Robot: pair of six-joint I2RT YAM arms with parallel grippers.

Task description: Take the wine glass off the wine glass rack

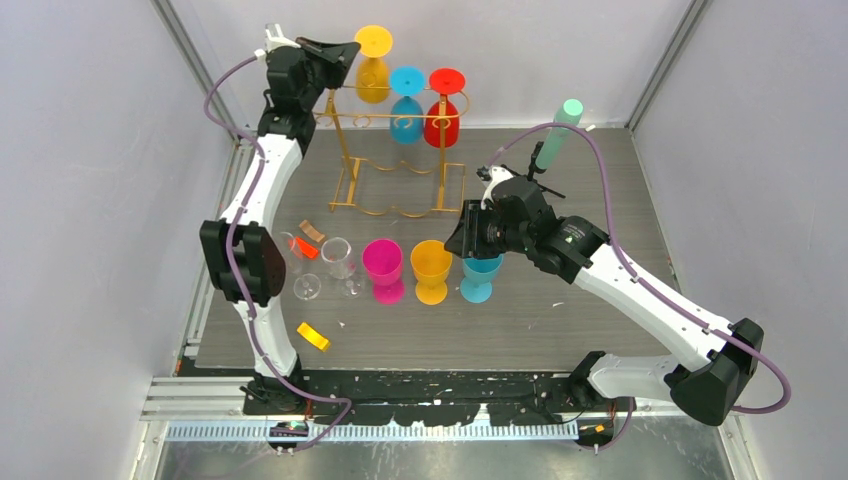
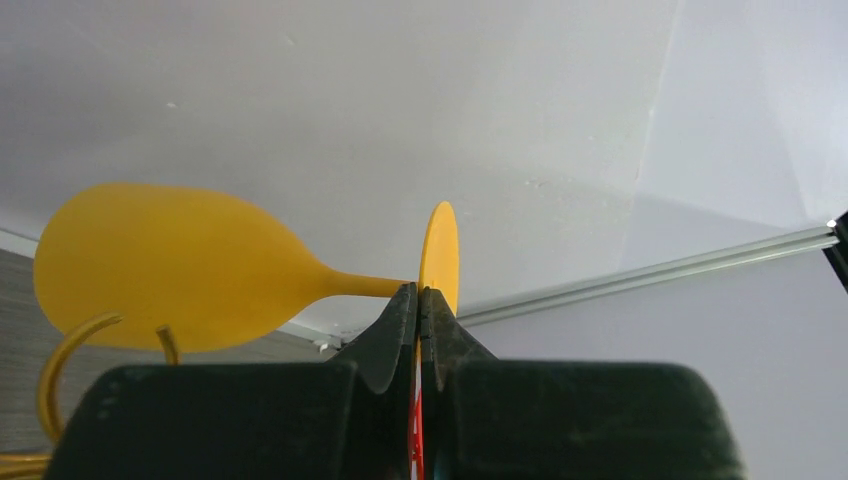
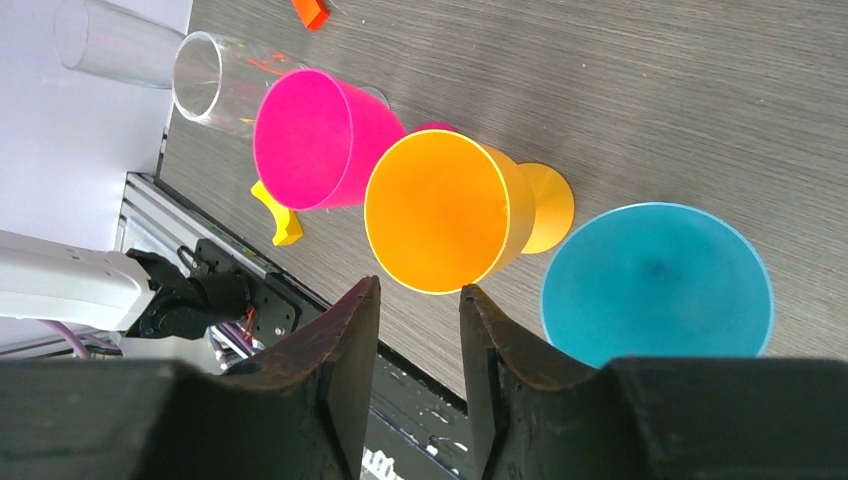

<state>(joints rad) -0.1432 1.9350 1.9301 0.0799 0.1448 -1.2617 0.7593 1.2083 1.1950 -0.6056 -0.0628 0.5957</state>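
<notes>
Top external view: the grey counter (image 1: pixel 600 300) carries the gold wine glass rack (image 1: pixel 400 165). A blue glass (image 1: pixel 406 125) and a red glass (image 1: pixel 441 125) hang upside down from its rail. The yellow wine glass (image 1: pixel 373 80) is inverted at the rack's left end, its foot disc pinched edge-on in the fully closed left pincer (image 2: pixel 419 300). The right pincer (image 3: pixel 420 320), jaws partly apart and empty, hovers near the upright teal glass (image 1: pixel 478 275).

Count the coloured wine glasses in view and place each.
6. Upside down at the rack top: yellow glass, its foot pinched by the left fingers, blue glass, red glass. Upright on the table: pink glass, orange glass, teal glass. None seems hidden.
</notes>
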